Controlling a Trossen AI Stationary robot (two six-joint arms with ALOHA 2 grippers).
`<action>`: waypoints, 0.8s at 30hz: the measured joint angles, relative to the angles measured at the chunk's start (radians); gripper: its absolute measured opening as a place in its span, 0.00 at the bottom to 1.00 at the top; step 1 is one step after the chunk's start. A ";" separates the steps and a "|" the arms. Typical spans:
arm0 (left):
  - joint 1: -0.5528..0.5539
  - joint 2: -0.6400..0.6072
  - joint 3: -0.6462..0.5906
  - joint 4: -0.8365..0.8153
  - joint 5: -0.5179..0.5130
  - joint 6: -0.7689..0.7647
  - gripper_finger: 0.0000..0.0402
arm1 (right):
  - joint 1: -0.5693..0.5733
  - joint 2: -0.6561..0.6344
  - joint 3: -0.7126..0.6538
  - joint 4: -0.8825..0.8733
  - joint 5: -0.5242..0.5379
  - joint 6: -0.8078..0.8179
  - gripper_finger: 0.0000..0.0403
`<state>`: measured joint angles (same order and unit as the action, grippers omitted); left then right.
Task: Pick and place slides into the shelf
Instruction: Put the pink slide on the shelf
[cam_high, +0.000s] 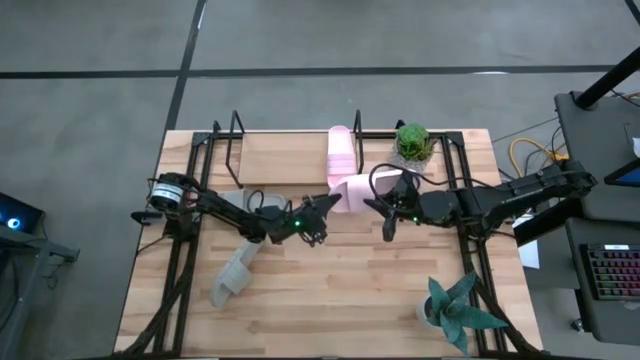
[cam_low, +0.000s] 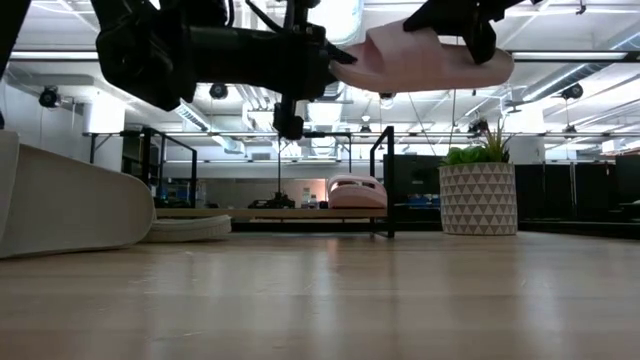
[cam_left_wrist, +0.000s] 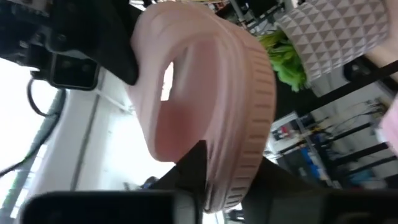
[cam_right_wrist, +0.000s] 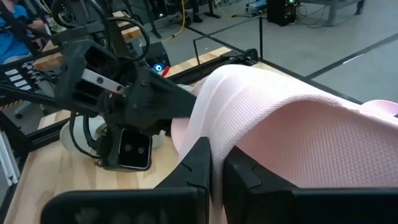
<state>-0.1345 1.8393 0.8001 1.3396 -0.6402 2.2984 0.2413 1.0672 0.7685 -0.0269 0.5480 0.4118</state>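
two grey-green slides (cam_high: 233, 277) lie on the table in front of the shelf (cam_high: 285, 157). in front of the shelf's right half, the left gripper (cam_high: 335, 203) and right gripper (cam_high: 372, 205) both pinch a pale pink slide (cam_high: 354, 187) held aloft; another pink slide (cam_high: 341, 153) sits on the shelf, left of a potted plant (cam_high: 414, 143).

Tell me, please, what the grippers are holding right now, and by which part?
Both hold one pale pink slide in the air: the right gripper is shut on its strap, the left gripper on its sole edge.
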 joint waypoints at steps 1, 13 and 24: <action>0.000 0.000 0.000 -0.005 -0.008 -0.019 0.08 | 0.000 0.000 0.001 0.000 0.000 -0.001 0.03; -0.003 0.000 0.005 0.023 -0.090 -0.172 0.04 | 0.000 0.000 0.023 0.001 0.022 -0.100 0.12; 0.002 -0.052 -0.003 0.071 -0.314 -0.318 0.04 | 0.000 0.000 0.176 -0.223 0.168 -0.207 0.31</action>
<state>-0.1322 1.7870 0.7967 1.4104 -0.9547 1.9808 0.2417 1.0672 0.9447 -0.2497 0.7158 0.2053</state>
